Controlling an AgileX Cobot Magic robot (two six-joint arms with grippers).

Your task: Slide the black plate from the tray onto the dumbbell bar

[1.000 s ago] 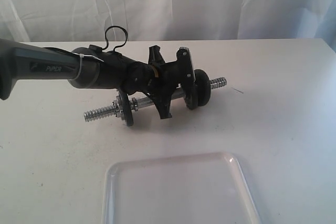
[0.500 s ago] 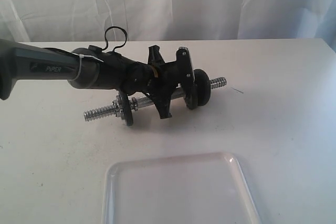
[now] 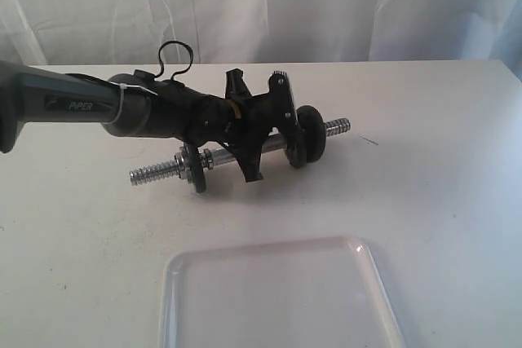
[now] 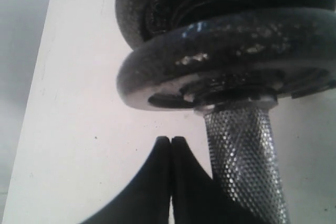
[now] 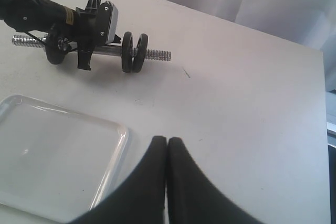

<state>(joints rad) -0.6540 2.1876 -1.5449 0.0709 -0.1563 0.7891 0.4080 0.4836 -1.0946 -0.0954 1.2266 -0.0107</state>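
Dumbbell bar [image 3: 224,155] lies flat on the white table [image 3: 440,201], tilted slightly, with its right threaded end further back. Black plate [image 3: 316,136] is threaded on the bar near that right end, upright, face to face with a second black disc [image 5: 127,52]. A smaller black disc [image 3: 194,170] and silver nut [image 3: 209,160] sit near the left end.

Tray [image 3: 277,291] is at the near edge, nothing in it.

Left gripper [image 4: 170,139]: fingers pressed together, nothing between them. It sits just beside the bar's knurled middle, tips pointing toward the discs. Contact with the bar cannot be confirmed, since the wrist view is too close.

Right gripper [image 5: 167,140]: fingers pressed together, empty, above bare table beside the tray and well apart from the bar.
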